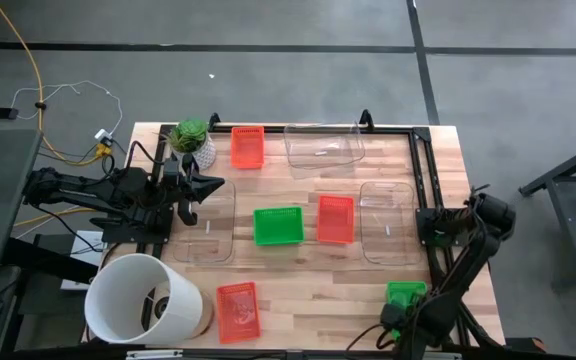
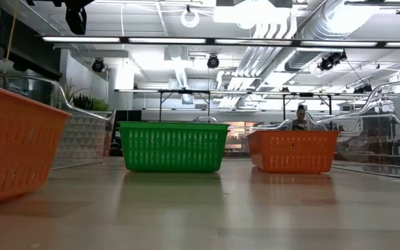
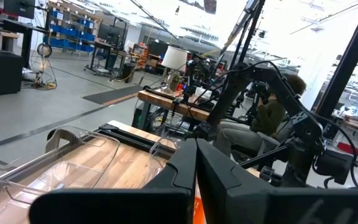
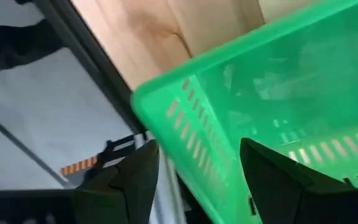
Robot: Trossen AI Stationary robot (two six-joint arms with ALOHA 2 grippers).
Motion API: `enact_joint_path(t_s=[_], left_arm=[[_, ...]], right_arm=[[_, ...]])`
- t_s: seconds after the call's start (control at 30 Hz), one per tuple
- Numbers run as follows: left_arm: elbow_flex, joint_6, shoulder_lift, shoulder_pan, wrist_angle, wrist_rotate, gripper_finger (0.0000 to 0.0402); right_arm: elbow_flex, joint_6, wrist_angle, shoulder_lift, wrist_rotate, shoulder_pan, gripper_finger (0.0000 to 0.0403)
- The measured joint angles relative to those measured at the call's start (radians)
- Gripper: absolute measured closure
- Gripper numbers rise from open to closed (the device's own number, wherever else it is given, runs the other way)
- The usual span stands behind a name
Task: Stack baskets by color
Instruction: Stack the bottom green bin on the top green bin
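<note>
A green basket (image 1: pixel 405 293) sits near the table's near right corner. My right gripper (image 1: pixel 396 318) hangs over it, pointing steeply down, open. In the right wrist view, one finger (image 4: pixel 135 180) is outside the green basket's (image 4: pixel 278 93) end wall (image 4: pixel 191 130) and the other finger (image 4: pixel 272 180) is inside, neither seen touching. A second green basket (image 1: pixel 279 225) and a red basket (image 1: pixel 335 218) rest mid-table. Other red baskets lie far (image 1: pixel 248 147) and near (image 1: pixel 238 310). My left gripper (image 1: pixel 208 185) waits shut at the left.
Clear baskets lie at the far side (image 1: pixel 325 148), the right (image 1: pixel 388 222) and the left (image 1: pixel 203 228). A white bucket (image 1: pixel 143 298) lies on its side at the near left. A potted plant (image 1: pixel 193 140) stands at the far left. A black frame (image 1: pixel 423 170) runs along the right edge.
</note>
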Motion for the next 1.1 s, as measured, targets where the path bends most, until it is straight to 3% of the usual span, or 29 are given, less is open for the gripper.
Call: enact_joint_path(t_s=[0.13,0.3,0.37,0.73,1.0,1.1], left_arm=[[0.0,0.0,0.0,0.0,0.0,-0.001,0.0402],[0.0,0.0,0.0,0.0,0.0,-0.004,0.0401],[0.0,0.0,0.0,0.0,0.0,-0.004,0.0401],[0.0,0.0,0.0,0.0,0.0,-0.001,0.0401],[0.0,0.0,0.0,0.0,0.0,-0.001,0.0401],[0.0,0.0,0.0,0.0,0.0,0.0,0.0401]], right_arm=[[0.0,-0.031,-0.022,0.004,0.016,0.0,0.0232],[0.004,-0.077,-0.024,0.002,0.003,-0.003,0.0358],[0.019,-0.098,-0.018,0.002,-0.001,-0.003,0.0389],[0.231,-0.299,-0.066,-0.065,0.014,-0.036,0.04],[0.341,-0.382,0.046,-0.256,0.031,-0.182,0.0402],[0.394,-0.431,0.059,-0.315,0.098,-0.257,0.0402]])
